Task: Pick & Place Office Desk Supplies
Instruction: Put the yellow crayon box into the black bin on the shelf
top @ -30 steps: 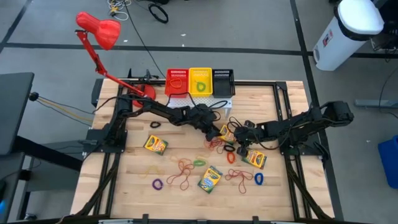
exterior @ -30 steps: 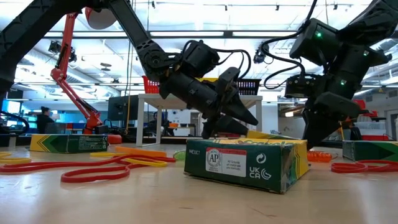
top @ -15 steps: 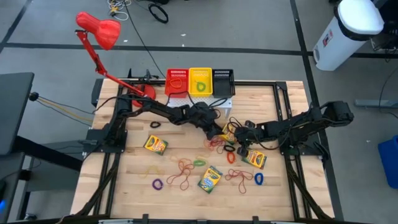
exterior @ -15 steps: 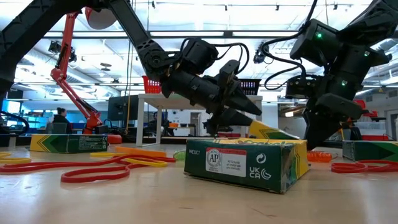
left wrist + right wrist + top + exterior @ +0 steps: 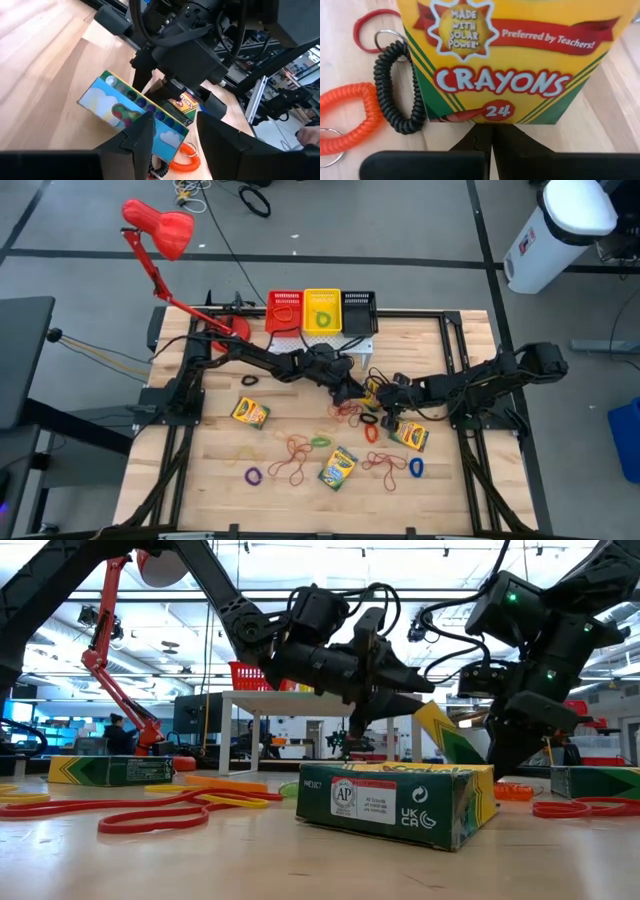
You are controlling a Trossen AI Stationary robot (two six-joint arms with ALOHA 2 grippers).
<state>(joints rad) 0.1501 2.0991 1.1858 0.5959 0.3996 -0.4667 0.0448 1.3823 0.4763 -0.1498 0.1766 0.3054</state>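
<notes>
Crayon box (image 5: 500, 60) reads "CRAYONS", "24", "Preferred by Teachers!"; front box (image 5: 395, 802) shows "AP", "UKCA".

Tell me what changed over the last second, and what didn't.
The left gripper rose from the table, fingers clamped on a crayon box, lifting and tilting it. The right gripper stayed shut and parked beside another crayon box. The loose bands and remaining boxes did not move.

The left arm is stretched across the middle of the table, its wrist held nearly level. The left gripper (image 5: 352, 392) is raised off the surface, its fingers (image 5: 142, 135) clamped on a crayon box (image 5: 131, 104). The right arm is reached inward from the right, and the right gripper (image 5: 388, 418) is held low, fingers pressed together.
</notes>
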